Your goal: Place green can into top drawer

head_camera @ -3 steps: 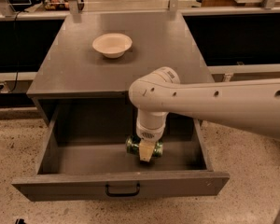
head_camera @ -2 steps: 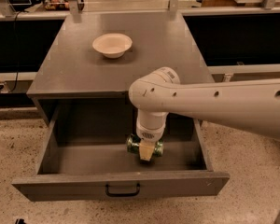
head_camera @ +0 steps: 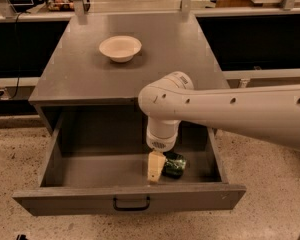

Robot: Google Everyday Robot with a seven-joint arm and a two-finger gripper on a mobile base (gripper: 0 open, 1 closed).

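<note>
We see the big white arm [head_camera: 230,111] first. It comes in from the right edge and bends at a rounded joint, so that its wrist points straight down. Beneath it stands the grey cabinet, whose flat surface [head_camera: 155,59] runs back towards a rail. The top drawer [head_camera: 90,171] is pulled wide open below that surface, with its black handle [head_camera: 132,204] at the middle of the front panel. A cream bowl [head_camera: 120,48] sits upright on the surface, towards the back left, well apart from the arm. The pincer [head_camera: 160,169] hangs inside the drawer, low over the floor near the front wall. It is wide open. The green can [head_camera: 175,166] lies in the drawer right of centre, right against the pincer's right side.
</note>
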